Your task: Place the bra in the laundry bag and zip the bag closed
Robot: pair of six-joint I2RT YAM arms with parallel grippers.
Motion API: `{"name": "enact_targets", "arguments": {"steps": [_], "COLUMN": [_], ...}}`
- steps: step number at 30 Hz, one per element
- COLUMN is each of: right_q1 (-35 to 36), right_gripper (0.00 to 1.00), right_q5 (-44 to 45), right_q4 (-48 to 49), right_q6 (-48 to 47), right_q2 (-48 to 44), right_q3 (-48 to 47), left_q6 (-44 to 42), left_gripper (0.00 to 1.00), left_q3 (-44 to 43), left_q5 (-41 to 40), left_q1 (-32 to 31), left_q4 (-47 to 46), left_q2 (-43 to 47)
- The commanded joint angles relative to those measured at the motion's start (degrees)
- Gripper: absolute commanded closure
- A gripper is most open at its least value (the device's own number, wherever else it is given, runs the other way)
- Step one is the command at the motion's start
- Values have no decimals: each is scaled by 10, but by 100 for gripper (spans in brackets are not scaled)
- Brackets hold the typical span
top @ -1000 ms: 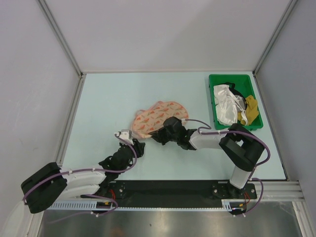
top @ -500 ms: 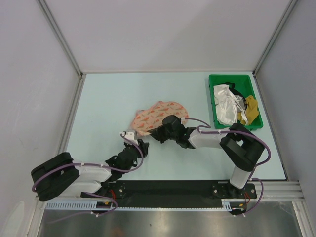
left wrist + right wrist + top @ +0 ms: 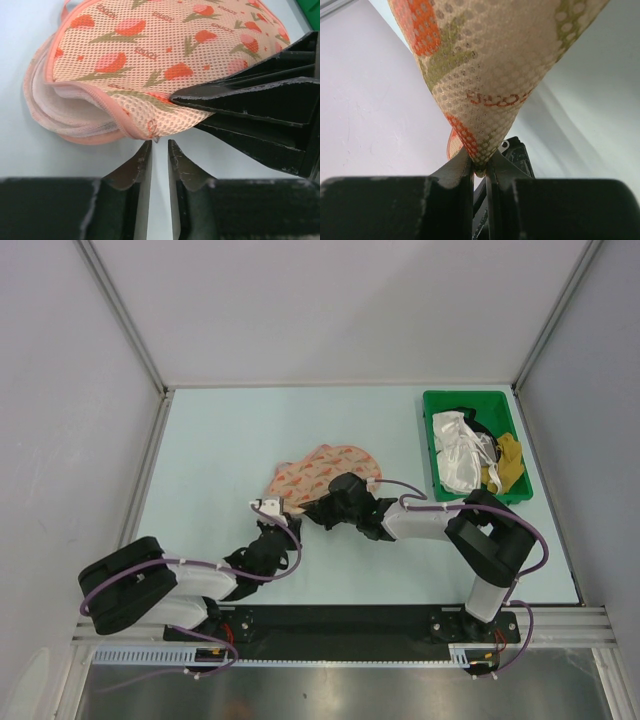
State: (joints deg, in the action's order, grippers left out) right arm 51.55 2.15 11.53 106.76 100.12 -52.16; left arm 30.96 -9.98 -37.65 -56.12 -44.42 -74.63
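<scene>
On the left, the left arm has folded more toward the middle than a moment ago, and the left pincer has come closer to the laundry bag. Its tips now point at the bag's near edge just below the zip seam, with only a narrow slit between them and nothing inside. The bag lies at the same place in the middle of the tabletop, its left edge gaping a little. The right pincer stays clenched on the bag's near-right mesh edge. The green bin is far right.
</scene>
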Motion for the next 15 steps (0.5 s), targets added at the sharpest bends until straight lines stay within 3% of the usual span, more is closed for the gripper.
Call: {"name": "enact_targets", "arguments": {"steps": [1,10,15], "right_q1": [5,9,7], "right_gripper": [100,100,100], "right_q5": [15,15,16], "right_q4": [6,3,1], "right_q6": [14,14,13], "right_q2": [-16,-20,-26], "right_q3": [-10,-9,-2], "left_q6": [-4,-16,-20], "left_gripper": [82,100,100], "left_q3": [-19,-36,-16], "left_q5": [-37,-57,-64], "left_q1": [-3,-1,-1], "left_q4": [2,4,-19], "left_q2": [-6,-16,-2]}}
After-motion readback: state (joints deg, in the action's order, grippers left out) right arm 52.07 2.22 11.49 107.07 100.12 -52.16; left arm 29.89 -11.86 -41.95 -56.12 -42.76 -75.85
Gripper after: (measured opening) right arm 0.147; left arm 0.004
